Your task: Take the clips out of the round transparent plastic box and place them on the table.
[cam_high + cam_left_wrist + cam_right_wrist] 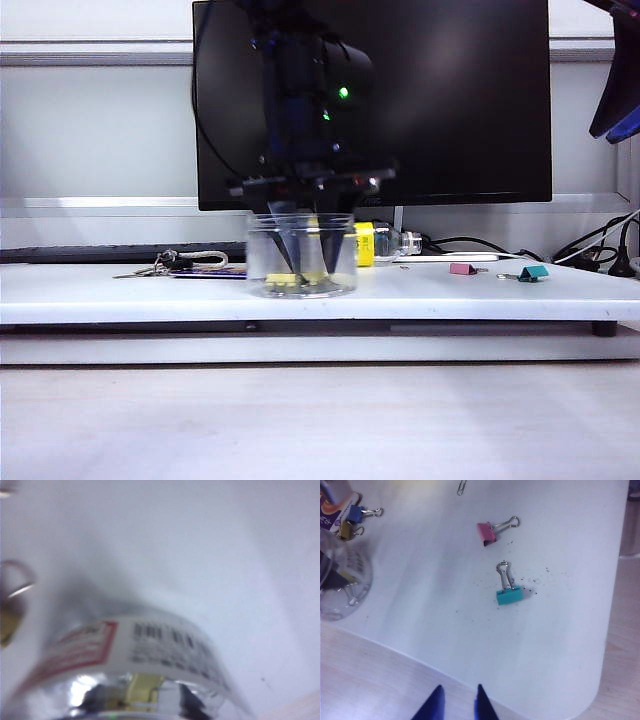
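Right gripper (457,702) blue fingertips narrowly apart, empty, above table (420,295) front edge | teal clip (509,595) and pink clip (486,533) near right end | left gripper (300,268) inside round transparent plastic box (300,255), fingers spread over yellow clips (283,281); grip unclear | bottle (385,243), monitor (450,100) behind box.

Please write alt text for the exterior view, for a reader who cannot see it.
The left gripper reaches down into the round transparent plastic box on the white table, its fingers beside yellow clips at the bottom. To the right, a pink clip and a teal clip lie on the table, before a black monitor.
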You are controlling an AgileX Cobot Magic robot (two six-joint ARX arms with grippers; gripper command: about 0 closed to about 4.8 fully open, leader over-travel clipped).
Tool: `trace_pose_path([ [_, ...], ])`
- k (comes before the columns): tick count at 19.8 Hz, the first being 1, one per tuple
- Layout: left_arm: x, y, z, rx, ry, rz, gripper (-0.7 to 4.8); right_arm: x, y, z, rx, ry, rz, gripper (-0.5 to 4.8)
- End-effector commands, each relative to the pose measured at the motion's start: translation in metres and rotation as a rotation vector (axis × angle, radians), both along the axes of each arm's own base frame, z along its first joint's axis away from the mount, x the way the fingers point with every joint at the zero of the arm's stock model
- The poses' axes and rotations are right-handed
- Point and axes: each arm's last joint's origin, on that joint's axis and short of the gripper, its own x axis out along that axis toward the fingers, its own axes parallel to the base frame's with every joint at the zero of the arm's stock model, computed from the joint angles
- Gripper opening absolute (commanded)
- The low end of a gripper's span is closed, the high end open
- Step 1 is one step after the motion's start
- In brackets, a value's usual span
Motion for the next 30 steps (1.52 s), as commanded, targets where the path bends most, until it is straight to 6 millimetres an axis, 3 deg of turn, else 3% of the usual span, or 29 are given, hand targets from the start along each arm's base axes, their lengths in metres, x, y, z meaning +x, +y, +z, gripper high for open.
trace_pose_path([
  [1, -0.004, -0.005, 0.001, 0.008, -0.021, -0.097, 1.97, 0.002, 0.0, 0.001, 0.006, -0.01, 0.004, 0.85],
  [17, 0.005, -0.014, -0.003, 0.013, -0.15, -0.205, 1.91, 0.006, 0.001, -0.004, 0.004, 0.004, 0.004, 0.85],
  [27, 0.006, -0.029, -0.03, 0.023, -0.134, -0.234, 1.77, 0.006, 0.001, -0.003, 0.003, 0.003, 0.002, 0.85],
  [30, 0.005, -0.032, -0.03, 0.018, -0.142, -0.237, 1.02, 0.006, 0.001, -0.003, 0.002, 0.004, 0.002, 0.85],
])
